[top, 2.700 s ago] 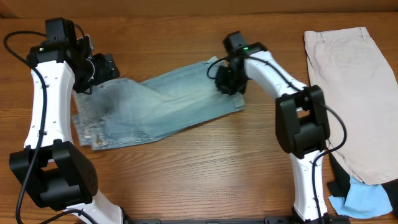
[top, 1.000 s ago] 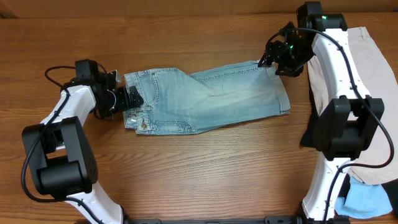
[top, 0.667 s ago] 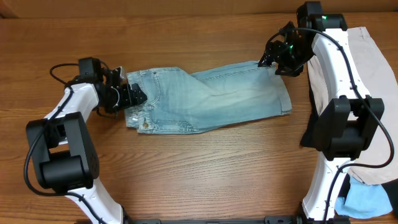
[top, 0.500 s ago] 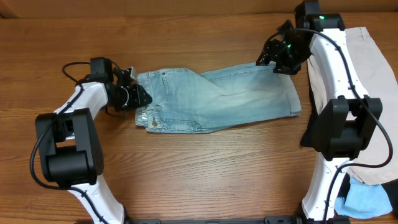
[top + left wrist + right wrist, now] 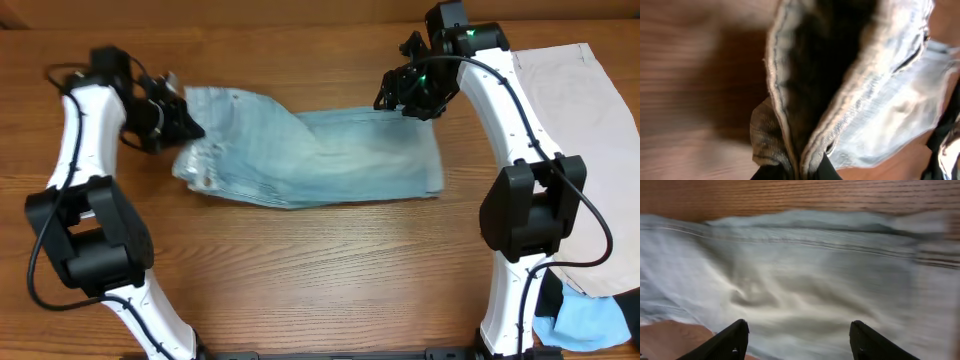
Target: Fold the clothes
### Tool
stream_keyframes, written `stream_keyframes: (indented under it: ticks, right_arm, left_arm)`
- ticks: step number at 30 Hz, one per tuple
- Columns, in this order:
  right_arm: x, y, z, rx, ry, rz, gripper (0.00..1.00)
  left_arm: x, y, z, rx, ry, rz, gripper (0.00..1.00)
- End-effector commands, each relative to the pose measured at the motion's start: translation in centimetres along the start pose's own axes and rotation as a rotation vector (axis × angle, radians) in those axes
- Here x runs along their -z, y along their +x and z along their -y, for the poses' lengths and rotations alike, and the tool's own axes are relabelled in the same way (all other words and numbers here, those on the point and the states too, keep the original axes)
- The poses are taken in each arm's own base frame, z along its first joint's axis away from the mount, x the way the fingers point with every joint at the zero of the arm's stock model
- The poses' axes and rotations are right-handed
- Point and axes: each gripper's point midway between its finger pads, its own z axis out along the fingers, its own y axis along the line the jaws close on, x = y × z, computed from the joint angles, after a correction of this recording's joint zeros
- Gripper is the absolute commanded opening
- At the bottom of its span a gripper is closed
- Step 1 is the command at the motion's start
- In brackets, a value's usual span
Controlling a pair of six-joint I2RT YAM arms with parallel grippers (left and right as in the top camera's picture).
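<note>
One second on (roughly), left gripper (image 5: 183, 127) clamps shorts (image 5: 330, 160).

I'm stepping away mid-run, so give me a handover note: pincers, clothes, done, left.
Left pincer: shut on the waistband end of the faded light-blue denim shorts.
Right pincer: open, above the shorts' other end, holding nothing.
Shorts lie stretched across the wooden table; beige shorts and a pale-blue cloth lie at the right.
Done: no finished fold visible.
Left: fold the denim, then the rest.
</note>
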Motion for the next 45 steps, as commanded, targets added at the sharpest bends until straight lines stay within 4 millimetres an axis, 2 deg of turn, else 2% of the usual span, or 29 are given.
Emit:
stream_keyframes:
  ticks: [1,7,9,10,11,13,14,20,24,30,35,41,45]
  right_arm:
    - [1.1,-0.2,-1.7,0.039,-0.017,0.029,0.68]
    - [-0.5,0.4,-3.5,0.084,-0.016,0.005,0.68]
    - [-1.6,0.6,-4.0,0.076,-0.017,-0.007,0.63]
    - [-2.2,0.6,-4.0,0.062,-0.013,-0.014,0.59]
    - [-2.8,0.6,-4.0,0.052,-0.007,-0.02,0.51]
    - [-4.2,0.6,-4.1,0.027,-0.005,-0.032,0.22]
    - [-4.7,0.6,-4.0,0.013,-0.005,-0.036,0.17]
    - [-7.7,0.9,-3.8,-0.01,0.0,-0.069,0.09]
    - [-9.4,1.0,-4.4,-0.003,0.008,-0.073,0.07]
    - [-11.7,0.6,-2.9,-0.096,0.091,-0.037,0.04]
    - [-13.7,1.9,-1.4,-0.129,0.11,-0.057,0.04]
    - [-15.5,3.7,0.2,-0.176,0.13,-0.09,0.04]
    - [-16.1,4.1,0.5,-0.196,0.134,-0.096,0.04]
  left_arm:
    - [4.7,-2.1,1.5,-0.111,-0.072,0.07,0.04]
    - [9.5,-2.1,0.8,-0.111,-0.262,0.087,0.04]
    - [10.8,-2.3,0.5,-0.12,-0.312,0.101,0.04]
    - [11.4,-2.4,0.4,-0.123,-0.337,0.111,0.04]
    - [11.9,-2.5,0.4,-0.131,-0.353,0.119,0.04]
    - [12.9,-2.7,0.7,-0.152,-0.369,0.136,0.04]
    - [13.4,-2.7,1.0,-0.16,-0.37,0.143,0.04]
    - [15.1,-2.9,1.9,-0.173,-0.371,0.179,0.04]
    - [14.9,-2.8,2.3,-0.179,-0.365,0.175,0.04]
    - [14.6,-2.8,2.8,-0.197,-0.381,0.168,0.04]
    - [14.3,-2.7,3.3,-0.188,-0.363,0.169,0.04]
    - [12.6,-2.3,6.3,-0.225,-0.303,0.149,0.04]
    - [10.0,-1.8,9.4,-0.249,-0.278,0.123,0.04]
